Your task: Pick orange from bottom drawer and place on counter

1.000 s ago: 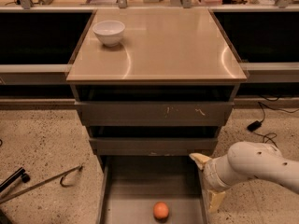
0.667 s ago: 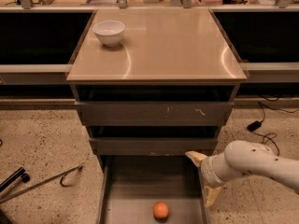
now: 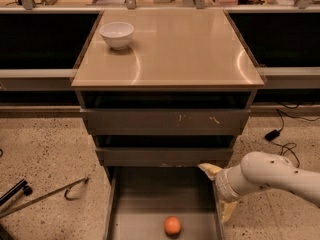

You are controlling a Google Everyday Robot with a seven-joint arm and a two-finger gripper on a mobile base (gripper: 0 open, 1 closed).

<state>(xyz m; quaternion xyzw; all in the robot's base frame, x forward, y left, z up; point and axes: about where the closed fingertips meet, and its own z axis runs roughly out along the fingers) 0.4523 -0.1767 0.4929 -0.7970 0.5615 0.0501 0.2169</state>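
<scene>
- One orange (image 3: 172,225) is all I have to fetch. It sits alone on the flat grey floor of the bottom drawer (image 3: 145,196), at the bottom centre of the frame, clear of both side walls.
- The gripper (image 3: 218,190) is at the lower right, up and to the right of the fruit and not touching it. It hangs about over the drawer's right wall.
- The jaws look spread wide. One tan tip shows just under the middle drawer's front and the other lower down by the wall, and nothing is between them.
- I judge the orange light and firm enough for a moderate squeeze. The skin is smooth and the shape is round, so it can roll on the bare metal or squirt out of a lopsided pinch.
- I would take hold across its widest part, with the jaws level on opposite sides and centred over the fruit. A grip high on the crown seems likelier to slip.
- A hard clamp could bruise it, so I would close only until it seats.
- The low walls and the drawer front overhead leave a tight approach. I would come in from the open side and lift straight out.
- The counter (image 3: 190,49) fills the upper middle of the frame. A white bowl (image 3: 117,34) stands at its upper left, so I would set the orange down gently on the flat part to its right, where it may roll.
</scene>
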